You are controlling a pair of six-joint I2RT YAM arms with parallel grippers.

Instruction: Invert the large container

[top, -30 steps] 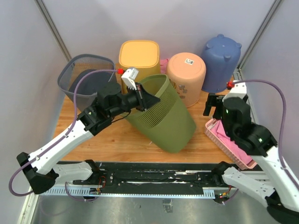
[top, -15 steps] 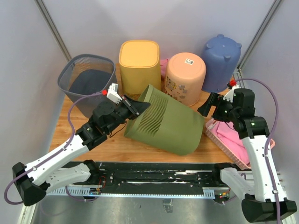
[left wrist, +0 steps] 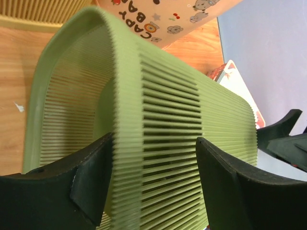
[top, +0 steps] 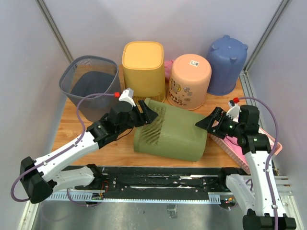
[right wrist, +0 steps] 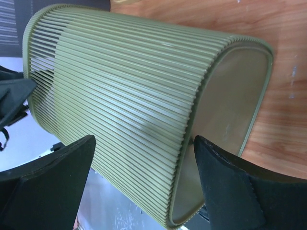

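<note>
Top external view: the large green container lies on its side in the middle of the wooden desk, its ribbed wall up, its open mouth turned left and its closed base turned right. The left pincer sits at the mouth end, and the right pincer is just beside the base end; whether the right one touches the container cannot be told from here. In the left wrist view the left pincer is spread wide, one finger in front of the inside of the mouth and the other over the outer wall, so it straddles the rim of the large green container without clamping it. In the right wrist view the right pincer is also spread wide and holds nothing, with the large green container lying between and beyond its fingers, the smooth base showing on the right. Along the far edge of the desk stand a grey mesh basket at the left, then a yellow bin, a peach bin with cartoon prints and a blue bin, these three bottom up. A pink tray lies at the right edge, near the right arm.
</note>
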